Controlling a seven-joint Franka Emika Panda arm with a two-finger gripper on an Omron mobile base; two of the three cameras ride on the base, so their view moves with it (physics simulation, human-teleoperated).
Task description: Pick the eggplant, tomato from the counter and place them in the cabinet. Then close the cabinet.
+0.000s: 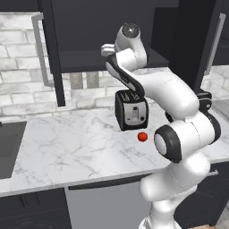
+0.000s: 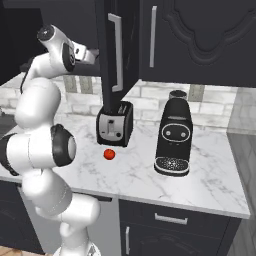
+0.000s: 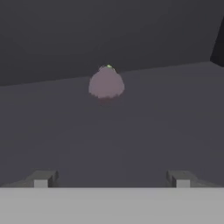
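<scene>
Eggplant (image 3: 106,83) lies on cabinet (image 1: 103,60) shelf, apart from gripper (image 3: 111,178) — jaws spread wide, empty. Tomato (image 1: 142,137) on counter (image 1: 71,152) by toaster (image 1: 131,110). Best withdraw straight, clear of door — then reach for tomato.

1. The white arm (image 1: 179,134) is raised from the base in a tall S-curve, with its dark joints seen at the elbow and shoulder.
2. The forearm is reached upward and forward, and the wrist (image 1: 129,38) is held high, at the top of the reach.
3. The hand is pointed away from the base cameras, roughly level.
4. The gripper (image 3: 111,177) is seen in the hand view with its jaws spread wide; the two fingertips (image 3: 41,179) are set far apart, and nothing is held between them.
</scene>
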